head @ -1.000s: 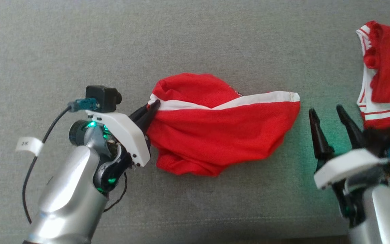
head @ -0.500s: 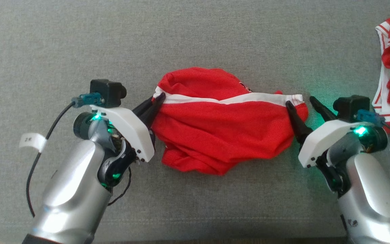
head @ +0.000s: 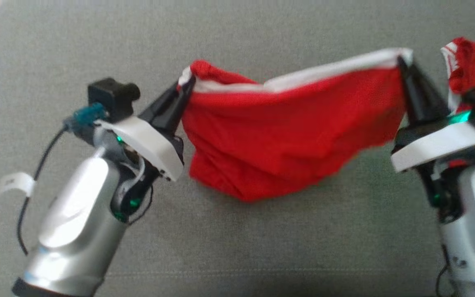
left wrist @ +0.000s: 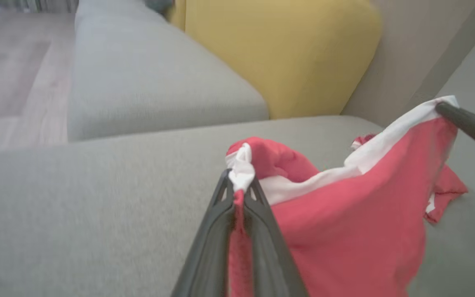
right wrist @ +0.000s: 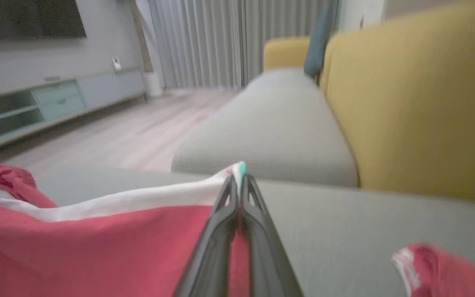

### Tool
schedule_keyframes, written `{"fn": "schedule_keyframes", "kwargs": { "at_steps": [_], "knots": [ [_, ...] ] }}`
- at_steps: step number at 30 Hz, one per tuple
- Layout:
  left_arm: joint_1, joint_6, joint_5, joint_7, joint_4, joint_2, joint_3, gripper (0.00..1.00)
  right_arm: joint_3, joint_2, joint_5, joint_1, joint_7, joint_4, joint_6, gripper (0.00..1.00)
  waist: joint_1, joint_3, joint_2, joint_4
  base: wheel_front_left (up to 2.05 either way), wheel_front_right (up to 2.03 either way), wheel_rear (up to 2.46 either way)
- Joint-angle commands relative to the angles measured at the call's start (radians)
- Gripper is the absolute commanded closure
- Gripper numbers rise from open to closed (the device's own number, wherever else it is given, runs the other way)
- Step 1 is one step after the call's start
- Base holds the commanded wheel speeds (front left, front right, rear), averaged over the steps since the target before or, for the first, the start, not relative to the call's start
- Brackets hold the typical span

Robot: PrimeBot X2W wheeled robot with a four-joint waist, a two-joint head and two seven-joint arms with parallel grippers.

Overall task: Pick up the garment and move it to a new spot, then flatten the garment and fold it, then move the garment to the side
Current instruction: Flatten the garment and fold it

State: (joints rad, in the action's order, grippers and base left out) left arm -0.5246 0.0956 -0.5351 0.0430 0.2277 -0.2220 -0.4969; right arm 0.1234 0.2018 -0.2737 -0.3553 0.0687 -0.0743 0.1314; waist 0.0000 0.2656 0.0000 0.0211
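Observation:
The garment (head: pixel 287 123) is red with a white band along its top edge. It hangs lifted off the grey sofa seat (head: pixel 237 247), stretched between both grippers, its lower part sagging toward the cushion. My left gripper (head: pixel 186 84) is shut on the band's left corner, and the left wrist view shows that gripper (left wrist: pixel 241 185) pinching bunched white cloth of the garment (left wrist: pixel 344 231). My right gripper (head: pixel 402 62) is shut on the band's right corner. In the right wrist view, the right gripper (right wrist: pixel 238 181) clamps the white edge of the garment (right wrist: pixel 97 247).
A second red and white garment (head: pixel 472 66) lies at the right edge of the seat, behind my right wrist. Yellow back cushions (right wrist: pixel 419 103) stand along the sofa. Beyond the seat's end lies wooden floor (right wrist: pixel 118 136).
My right gripper has closed on the band's right corner. Both grippers have risen and the garment has come up off the seat, stretched between them. The camera has shifted too.

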Motion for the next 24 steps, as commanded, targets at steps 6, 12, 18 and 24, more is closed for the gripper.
{"fn": "schedule_keyframes", "kwargs": {
  "at_steps": [6,12,18,24],
  "knots": [
    [-0.157,-0.023,0.028,0.049,-0.170,-0.079,0.075,1.00,-0.023,0.046,0.038,-0.073,0.020,0.274,-0.001,1.00,0.0000,-0.098,0.0000,0.006,0.00,0.00,0.00],
    [-0.240,-0.053,0.016,0.150,-0.214,-0.099,0.098,1.00,-0.070,0.066,0.036,-0.138,0.077,0.409,-0.001,1.00,0.0000,-0.156,0.0000,0.015,0.00,0.00,0.00],
    [-0.272,-0.066,-0.013,0.224,-0.197,-0.099,0.101,1.00,-0.082,0.061,0.010,-0.159,0.129,0.424,-0.001,1.00,0.0000,-0.172,0.0000,0.014,0.00,0.00,0.00],
    [-0.331,-0.051,-0.037,0.233,-0.119,-0.074,0.098,1.00,-0.041,0.060,-0.042,-0.233,0.147,0.323,-0.001,1.00,0.0000,-0.120,0.0000,0.006,0.00,0.00,0.00]
  ]
}}
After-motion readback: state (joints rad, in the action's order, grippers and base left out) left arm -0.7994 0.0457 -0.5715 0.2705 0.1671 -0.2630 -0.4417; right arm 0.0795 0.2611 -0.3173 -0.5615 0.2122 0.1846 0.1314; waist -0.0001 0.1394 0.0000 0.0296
